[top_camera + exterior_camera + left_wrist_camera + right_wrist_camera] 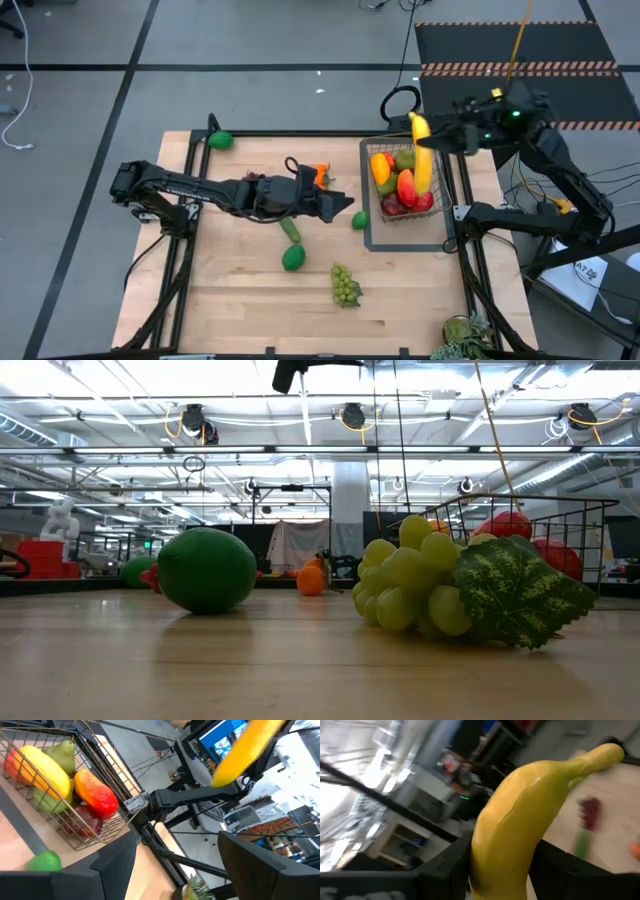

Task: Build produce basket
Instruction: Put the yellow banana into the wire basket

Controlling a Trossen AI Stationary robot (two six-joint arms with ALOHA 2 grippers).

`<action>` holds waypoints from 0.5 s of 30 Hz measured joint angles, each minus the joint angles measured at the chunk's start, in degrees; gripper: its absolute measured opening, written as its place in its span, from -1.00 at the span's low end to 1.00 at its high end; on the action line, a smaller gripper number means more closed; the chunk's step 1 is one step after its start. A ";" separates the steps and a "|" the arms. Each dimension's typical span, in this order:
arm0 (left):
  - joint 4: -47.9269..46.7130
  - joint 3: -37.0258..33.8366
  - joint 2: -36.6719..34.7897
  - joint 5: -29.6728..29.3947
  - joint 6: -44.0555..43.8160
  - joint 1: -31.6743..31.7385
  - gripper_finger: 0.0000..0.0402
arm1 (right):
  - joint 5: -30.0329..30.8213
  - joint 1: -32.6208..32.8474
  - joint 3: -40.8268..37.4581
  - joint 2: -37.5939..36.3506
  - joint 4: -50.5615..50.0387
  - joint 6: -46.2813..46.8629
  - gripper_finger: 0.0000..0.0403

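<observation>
Your right gripper (432, 137) pinches the banana (422, 152) above the basket (445, 205).
No readable writing shows. The banana hangs from the fingers over the piled fruit; your left gripper (345, 205) is spread, empty, beside a lime (360, 220).

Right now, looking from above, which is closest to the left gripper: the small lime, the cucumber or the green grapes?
1. Small lime, just beside the left gripper, toward the basket.
2. Cucumber, under the arm.
3. Green grapes, farthest, near the table's front.
</observation>
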 joint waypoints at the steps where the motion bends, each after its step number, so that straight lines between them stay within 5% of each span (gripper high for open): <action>1: -0.45 0.00 0.00 0.01 0.23 0.00 0.38 | 0.42 0.00 -1.05 -0.02 -0.67 -0.46 -0.20; 15: -12.47 0.00 0.00 4.63 0.83 -3.42 0.38 | 5.17 -1.60 -23.97 -0.13 4.06 -4.50 -0.20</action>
